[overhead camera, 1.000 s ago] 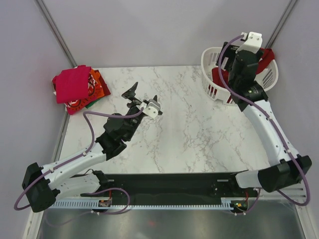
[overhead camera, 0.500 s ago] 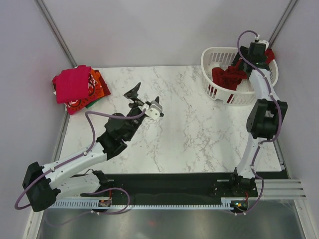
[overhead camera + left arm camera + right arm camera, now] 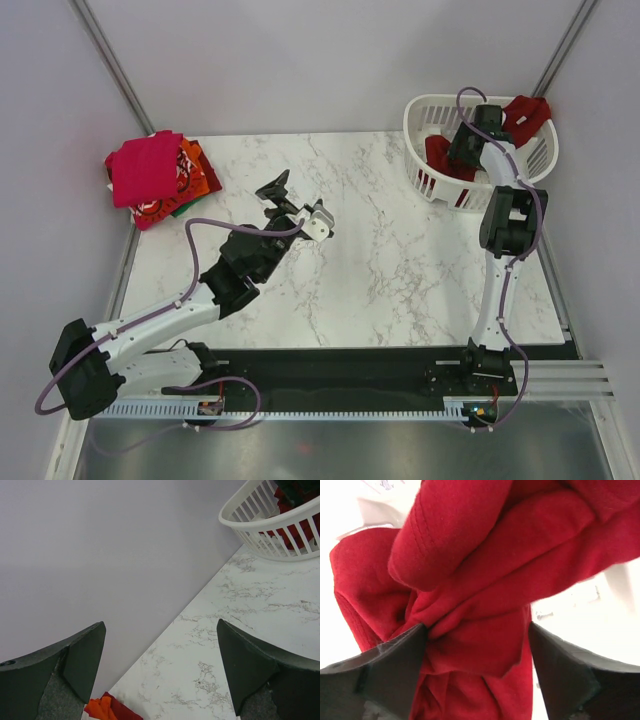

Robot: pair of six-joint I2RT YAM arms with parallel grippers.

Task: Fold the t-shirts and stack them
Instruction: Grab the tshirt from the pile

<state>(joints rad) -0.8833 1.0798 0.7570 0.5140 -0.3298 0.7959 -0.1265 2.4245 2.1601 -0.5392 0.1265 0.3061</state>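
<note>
The right arm had dropped lower into the one white basket [image 3: 408, 128], and the left arm had edged rightward. One dark red t-shirt [image 3: 470, 580] lay bunched in that basket. One folded stack [image 3: 150, 175] sat at the far-left corner, magenta on top. The right gripper [image 3: 477, 630] pointed down, spread astride the red cloth. The left gripper [image 3: 160, 630] hung over the table [image 3: 400, 250], its arm held high and its jaws wide apart.

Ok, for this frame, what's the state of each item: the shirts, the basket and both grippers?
dark red t-shirt: crumpled in the basket, between the right gripper's fingers, not clamped.
stack of t-shirts: folded, piled at the far left, magenta-pink one on top.
white slotted basket: upright at the far right, red cloth inside.
left gripper: open, empty, above bare marble.
right gripper: open, down in the basket.
</note>
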